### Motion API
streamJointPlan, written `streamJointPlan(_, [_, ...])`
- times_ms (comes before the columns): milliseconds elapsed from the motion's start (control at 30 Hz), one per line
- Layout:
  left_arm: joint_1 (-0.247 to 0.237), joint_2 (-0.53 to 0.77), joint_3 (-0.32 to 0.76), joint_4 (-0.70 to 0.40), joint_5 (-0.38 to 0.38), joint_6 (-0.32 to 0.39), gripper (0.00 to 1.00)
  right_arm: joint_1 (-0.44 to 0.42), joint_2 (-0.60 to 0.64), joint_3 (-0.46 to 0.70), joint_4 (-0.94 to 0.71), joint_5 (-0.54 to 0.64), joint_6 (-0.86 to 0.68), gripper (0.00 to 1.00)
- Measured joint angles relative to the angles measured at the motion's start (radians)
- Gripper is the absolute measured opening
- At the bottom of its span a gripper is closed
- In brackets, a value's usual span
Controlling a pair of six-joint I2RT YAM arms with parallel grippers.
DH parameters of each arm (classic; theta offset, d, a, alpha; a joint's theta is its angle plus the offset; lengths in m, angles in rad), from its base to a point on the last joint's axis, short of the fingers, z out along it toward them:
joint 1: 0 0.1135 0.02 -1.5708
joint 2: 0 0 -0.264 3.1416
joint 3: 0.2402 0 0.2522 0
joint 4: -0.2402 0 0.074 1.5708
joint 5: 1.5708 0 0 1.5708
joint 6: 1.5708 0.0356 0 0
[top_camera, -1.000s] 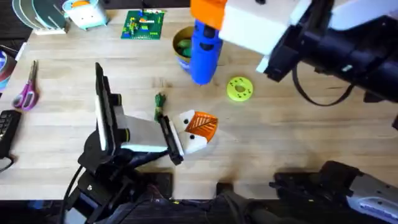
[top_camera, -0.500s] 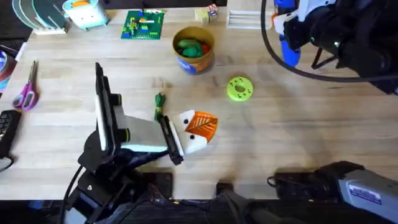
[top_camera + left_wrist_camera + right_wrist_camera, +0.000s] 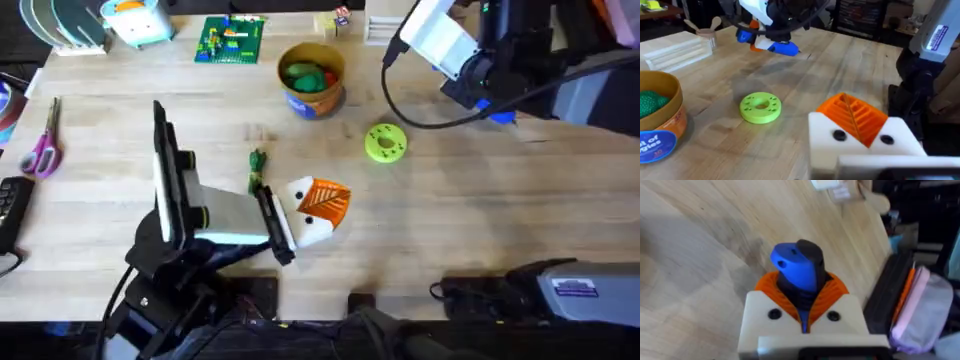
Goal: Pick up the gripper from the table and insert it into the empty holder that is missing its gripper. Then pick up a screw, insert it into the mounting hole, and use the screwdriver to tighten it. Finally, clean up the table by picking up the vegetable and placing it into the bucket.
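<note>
1 pincer, right (image 3: pixel 802 311), gripping screwdriver (image 3: pixel 796 266), now lower near table's far right.

I see open wood surface (image 3: pixel 480 210) across the right middle, between the green disc (image 3: pixel 385 142) and the right arm's base. My right arm hangs over the far right corner, its jaws clamped on the screwdriver (image 3: pixel 796 269), blocking that corner. The bucket (image 3: pixel 311 77) stands beyond the disc, with bare wood between them. My left arm lies across the near left, the vegetable (image 3: pixel 257 166) just beside it. Scissors (image 3: pixel 42 140) lie at the far left edge.
</note>
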Motion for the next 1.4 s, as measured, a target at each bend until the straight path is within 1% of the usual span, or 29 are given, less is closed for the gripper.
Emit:
streamJointPlan(133, [0.000,0.000,0.000,0.000,0.000,0.000,0.006,0.018,0.060,0.000,0.119,-0.094,-0.143,0.022])
streamJointPlan(333, [0.000,0.000,0.000,0.000,0.000,0.000,0.006,0.039,0.156,0.000,0.074,-0.137,-0.317,0.022])
streamJointPlan(500, [0.000,0.000,0.000,0.000,0.000,0.000,0.006,0.056,0.188,0.000,0.066,-0.138,-0.400,0.033])
streamJointPlan(533, [0.000,0.000,0.000,0.000,0.000,0.000,0.006,0.058,0.190,0.000,0.064,-0.141,-0.403,0.107])
streamJointPlan(567, [0.000,0.000,0.000,0.000,0.000,0.000,0.006,0.059,0.192,0.000,0.057,-0.146,-0.410,0.235])
streamJointPlan(633, [0.000,0.000,0.000,0.000,0.000,0.000,0.006,0.063,0.190,0.004,0.056,-0.148,-0.427,0.526])
streamJointPlan(667, [0.000,0.000,0.000,0.000,0.000,0.000,0.006,0.063,0.189,0.006,0.055,-0.148,-0.428,0.600])
streamJointPlan(733, [0.000,0.000,0.000,0.000,-0.001,0.000,0.006,0.063,0.189,0.012,0.060,-0.147,-0.439,0.822])
streamJointPlan(800, [0.000,0.000,0.000,0.000,-0.001,0.000,0.006,0.063,0.186,0.021,0.053,-0.147,-0.441,0.864])
streamJointPlan(1000, [0.000,0.000,0.000,0.000,-0.001,0.000,0.006,0.067,0.175,0.021,0.035,-0.147,-0.437,0.869])
streamJointPlan(1100, [0.000,0.000,0.000,0.000,-0.001,0.002,0.017,0.081,0.149,0.019,0.024,-0.134,-0.383,0.870])
streamJointPlan(1133, [0.000,0.000,0.000,0.000,-0.002,0.007,0.129,0.085,0.137,0.018,0.024,-0.124,-0.355,0.870])
streamJointPlan(1233, [0.000,0.000,0.000,0.000,-0.001,0.007,0.614,0.097,0.085,0.018,0.024,-0.091,-0.246,0.873])
streamJointPlan(1300, [0.000,0.000,0.000,0.000,-0.001,0.006,0.906,0.099,0.046,0.018,0.021,-0.070,-0.157,0.873])
streamJointPlan(1333, [0.000,0.000,0.000,0.000,-0.001,0.007,0.976,0.100,0.021,0.018,0.017,-0.059,-0.093,0.873])
streamJointPlan(1400, [0.000,0.000,0.000,0.000,-0.001,0.007,0.990,0.102,-0.023,0.018,0.009,-0.045,0.029,0.876])
